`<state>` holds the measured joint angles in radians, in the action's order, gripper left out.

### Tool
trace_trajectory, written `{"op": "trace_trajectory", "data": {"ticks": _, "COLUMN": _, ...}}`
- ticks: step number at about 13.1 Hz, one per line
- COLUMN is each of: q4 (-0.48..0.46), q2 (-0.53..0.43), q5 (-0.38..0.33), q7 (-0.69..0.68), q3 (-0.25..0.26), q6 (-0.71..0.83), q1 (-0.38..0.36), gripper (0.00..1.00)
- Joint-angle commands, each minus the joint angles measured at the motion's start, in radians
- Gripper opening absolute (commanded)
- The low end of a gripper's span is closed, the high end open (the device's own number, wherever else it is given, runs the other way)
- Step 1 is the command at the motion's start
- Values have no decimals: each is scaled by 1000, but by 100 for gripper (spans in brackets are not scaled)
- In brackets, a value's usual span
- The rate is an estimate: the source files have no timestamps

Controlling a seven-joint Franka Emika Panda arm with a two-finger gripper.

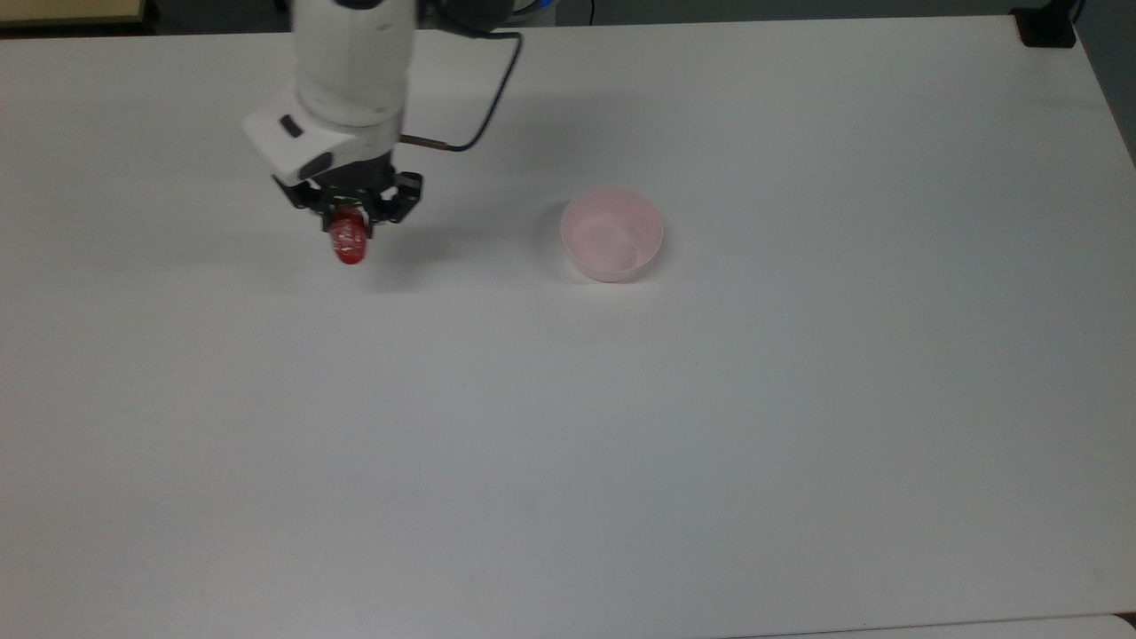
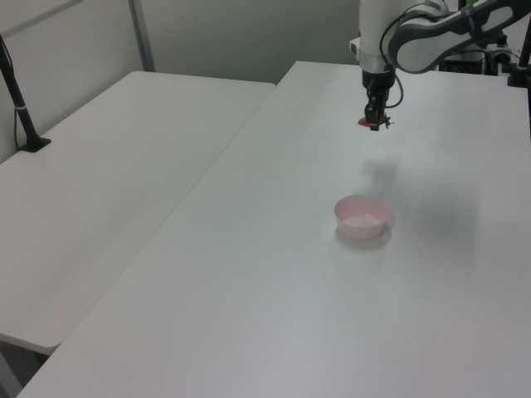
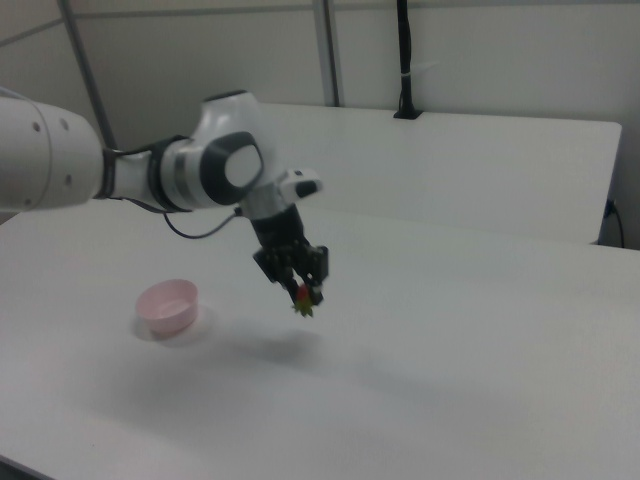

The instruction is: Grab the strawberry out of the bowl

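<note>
One strawberry (image 1: 349, 242) is out of the bowl (image 1: 612, 232), so the pick-up looks done. The gripper (image 1: 351, 222) pinches it tight, up in the air, well apart from the bowl on the table (image 1: 710, 444). The right view shows its green leaves hanging down; the top view shows red.

Count: 1 strawberry (image 1: 349, 241), clamped in 1 gripper (image 1: 351, 216), well apart from bowl, toward tabletop's far-left part in top view. 1 bowl (image 1: 612, 233), pink, nothing inside, sits near tabletop middle, closer to far edge. 1 arm (image 3: 150, 170). 2 white tables: main tabletop (image 1: 568, 426), second table (image 2: 108, 166) alongside. 1 black cable (image 1: 484, 106) on arm.
</note>
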<state>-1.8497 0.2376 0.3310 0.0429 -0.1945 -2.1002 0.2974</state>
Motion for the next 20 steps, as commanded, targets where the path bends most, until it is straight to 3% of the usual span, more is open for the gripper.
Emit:
{"op": "trace_trajectory", "data": {"ticks": 1, "q4": 9, "q2": 74, "q5": 17, "q7": -78, "q3": 0, "q6": -7, "q1": 46, "gripper": 43}}
{"op": "trace_trajectory", "data": {"ticks": 2, "q4": 9, "q2": 88, "q5": 31, "q7": -78, "q3": 0, "q6": -14, "q1": 54, "gripper": 49}}
{"op": "trace_trajectory", "data": {"ticks": 4, "q4": 12, "q2": 88, "q5": 28, "q7": -66, "q3": 0, "q6": -14, "q1": 58, "gripper": 87}}
{"op": "trace_trajectory", "data": {"ticks": 5, "q4": 27, "q2": 80, "q5": 23, "q7": -57, "q3": -3, "q6": -3, "q1": 58, "gripper": 97}}
{"op": "trace_trajectory", "data": {"ticks": 6, "q4": 50, "q2": 72, "q5": 22, "q7": -40, "q3": -3, "q6": 12, "q1": 57, "gripper": 100}}
{"op": "trace_trajectory", "data": {"ticks": 8, "q4": 82, "q2": 30, "q5": -1, "q7": -17, "q3": -13, "q6": 93, "q1": 52, "gripper": 100}}
{"op": "trace_trajectory", "data": {"ticks": 10, "q4": 116, "q2": -13, "q5": -74, "q7": 12, "q3": -16, "q6": 172, "q1": 42, "gripper": 100}}
{"op": "trace_trajectory", "data": {"ticks": 13, "q4": 184, "q2": -85, "q5": -128, "q7": 70, "q3": -17, "q6": 345, "q1": -9, "gripper": 100}}
{"op": "trace_trajectory", "data": {"ticks": 17, "q4": 185, "q2": -190, "q5": -158, "q7": 193, "q3": 1, "q6": 379, "q1": -96, "gripper": 100}}
{"op": "trace_trajectory", "data": {"ticks": 18, "q4": 185, "q2": -205, "q5": -176, "q7": 204, "q3": 13, "q6": 379, "q1": -116, "gripper": 100}}
{"op": "trace_trajectory", "data": {"ticks": 20, "q4": 179, "q2": -222, "q5": -229, "q7": 193, "q3": 117, "q6": 368, "q1": -217, "gripper": 100}}
